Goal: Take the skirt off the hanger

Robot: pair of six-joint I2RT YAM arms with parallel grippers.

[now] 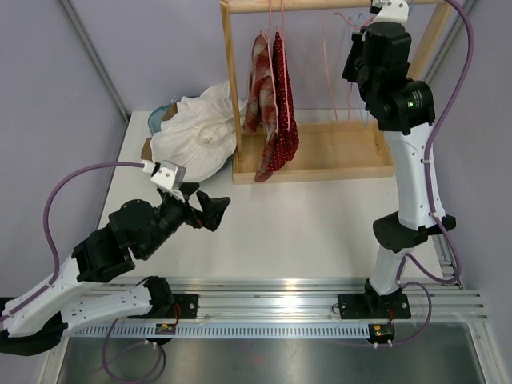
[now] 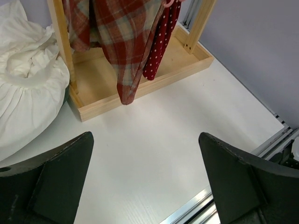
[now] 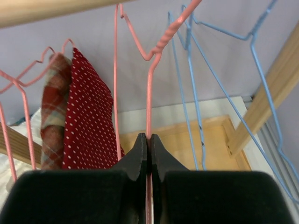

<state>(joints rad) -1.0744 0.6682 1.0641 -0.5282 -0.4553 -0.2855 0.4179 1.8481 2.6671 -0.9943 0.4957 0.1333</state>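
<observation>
Here, right claw [image 3: 149, 142] pinching pink hanger [image 3: 149, 102], skirt [image 3: 88, 116] beside.

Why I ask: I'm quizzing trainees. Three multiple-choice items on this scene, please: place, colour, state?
1. Where is the white garment pile? A. on the table, left of the wooden rack; B. over the rail; C. on the floor.
2. What colour is the hanger in the right hand? A. blue; B. pink; C. green.
3. How is the left hand? A. open, empty; B. gripping a cup; C. gripping a bottle.
Answers: A, it lies beside the rack's left post; B, pink wire sits in the shut grip; A, it gapes over bare table.
</observation>
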